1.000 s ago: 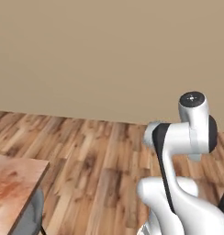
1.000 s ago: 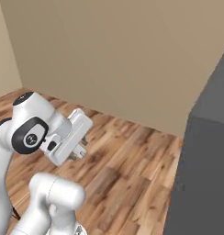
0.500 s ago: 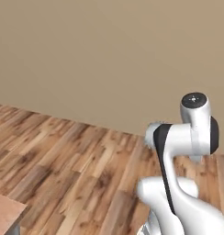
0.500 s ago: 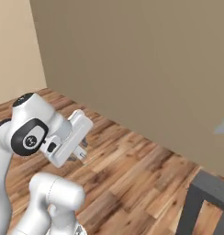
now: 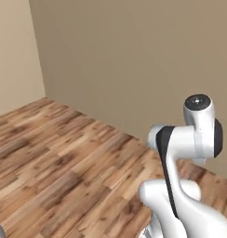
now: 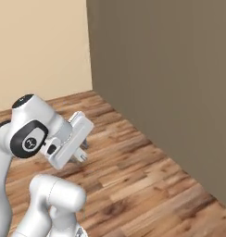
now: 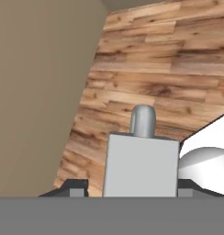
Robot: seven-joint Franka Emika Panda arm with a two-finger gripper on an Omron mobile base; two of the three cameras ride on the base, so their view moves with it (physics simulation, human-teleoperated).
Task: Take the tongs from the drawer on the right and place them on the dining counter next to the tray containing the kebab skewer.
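In the hand view the tongs (image 7: 142,156) stand as a light-grey flat piece with a rounded end, straight up between the two dark fingertips (image 7: 70,188). My gripper (image 7: 130,187) is shut on the tongs. In the right base view the gripper (image 6: 80,155) hangs in front of the folded white arm, high above the floor and pointing down and to the right. The drawer, the dining counter and the tray with the kebab skewer are out of view.
A wooden plank floor (image 5: 64,162) spreads under the arm. A tan wall (image 5: 134,60) meets a lighter beige wall (image 5: 13,56) in a corner ahead. In the right base view the tan wall (image 6: 170,69) stands close on the right.
The whole picture has swung sideways, so the base and its cameras have turned. The counter corner and the dark block have left the views. The arm keeps its folded pose and its grip.
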